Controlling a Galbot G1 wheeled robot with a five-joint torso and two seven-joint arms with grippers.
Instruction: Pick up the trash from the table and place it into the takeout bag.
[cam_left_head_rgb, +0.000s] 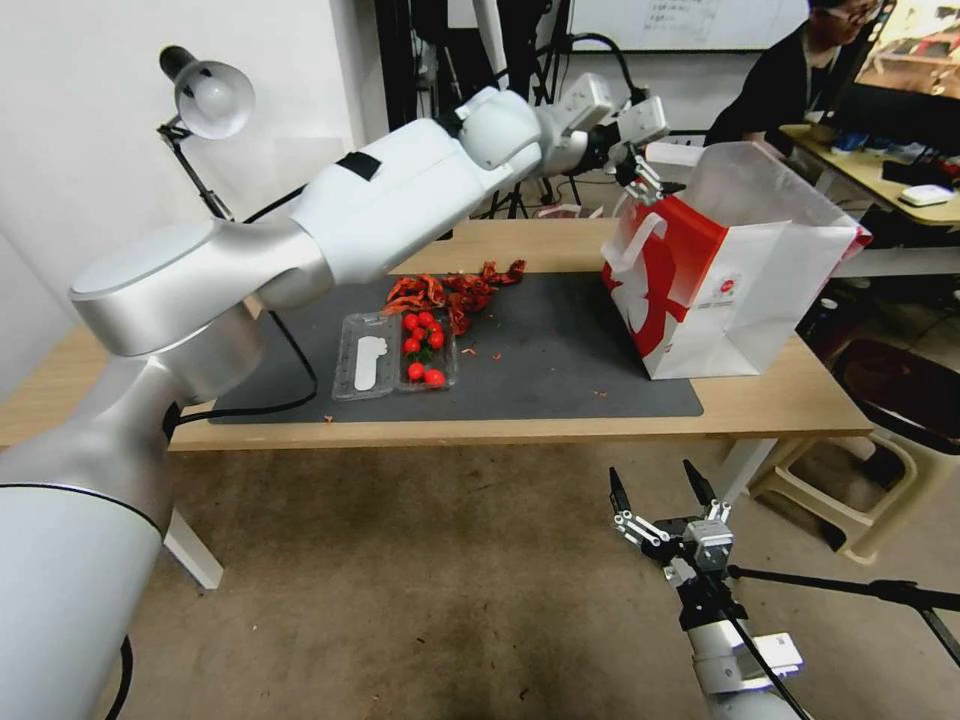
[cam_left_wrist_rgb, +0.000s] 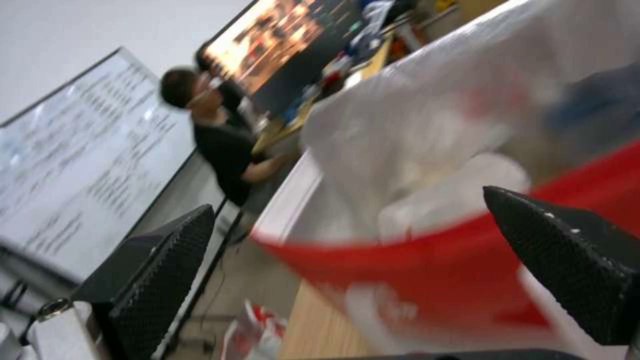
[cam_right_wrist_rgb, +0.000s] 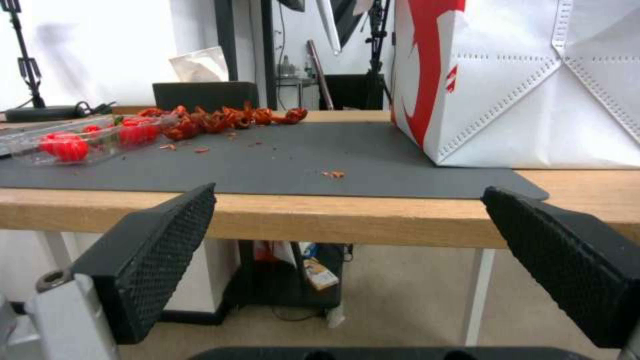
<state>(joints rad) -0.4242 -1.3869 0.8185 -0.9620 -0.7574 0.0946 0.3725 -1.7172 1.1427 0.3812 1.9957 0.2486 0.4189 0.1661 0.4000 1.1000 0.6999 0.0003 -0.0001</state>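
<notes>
Over the bag's (cam_left_head_rgb: 735, 270) red side, left gripper (cam_left_head_rgb: 648, 182) hovers, jaws wide and empty.
Shell scraps (cam_left_head_rgb: 455, 290) and tomato tray (cam_left_head_rgb: 395, 352) wait on the bench (cam_left_head_rgb: 780, 400); lifting clear first avoids snagging handles.

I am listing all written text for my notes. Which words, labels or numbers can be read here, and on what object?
No text can be read.
Bag: small red round logo, too small to read.
Whiteboard: handwriting, blurred.
Left gripper and right gripper: no markings seen.
</notes>
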